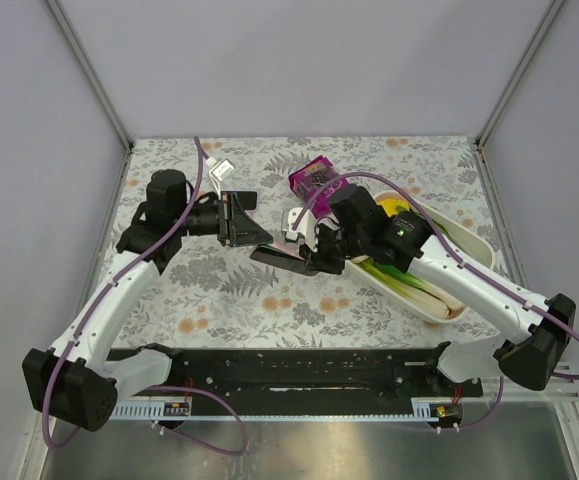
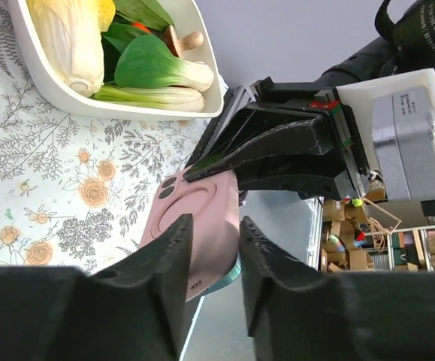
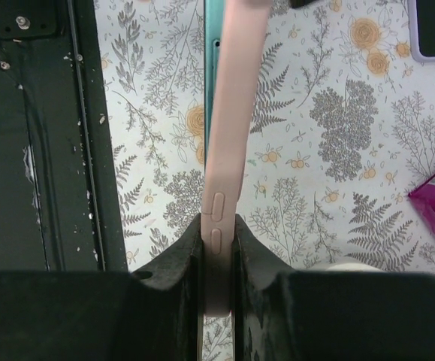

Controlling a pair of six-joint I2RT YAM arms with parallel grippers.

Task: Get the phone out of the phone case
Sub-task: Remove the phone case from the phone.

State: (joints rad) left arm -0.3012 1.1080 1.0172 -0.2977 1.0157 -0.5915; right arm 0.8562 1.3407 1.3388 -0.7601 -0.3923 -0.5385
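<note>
The right fingers [image 3: 183,259] are pressed onto the long edge of the pale pink silicone phone case [image 3: 232,113], pinching it right at its side buttons. The case is held edge-up above the floral-print surface [image 3: 330,150], with the teal phone [image 3: 208,75] showing as a thin strip along one side. The left fingers [image 2: 173,271] are nearly together, gripping the case's other end below the camera cut-outs. Beyond it sits a white oval tray [image 2: 127,110] of leafy vegetables.
</note>
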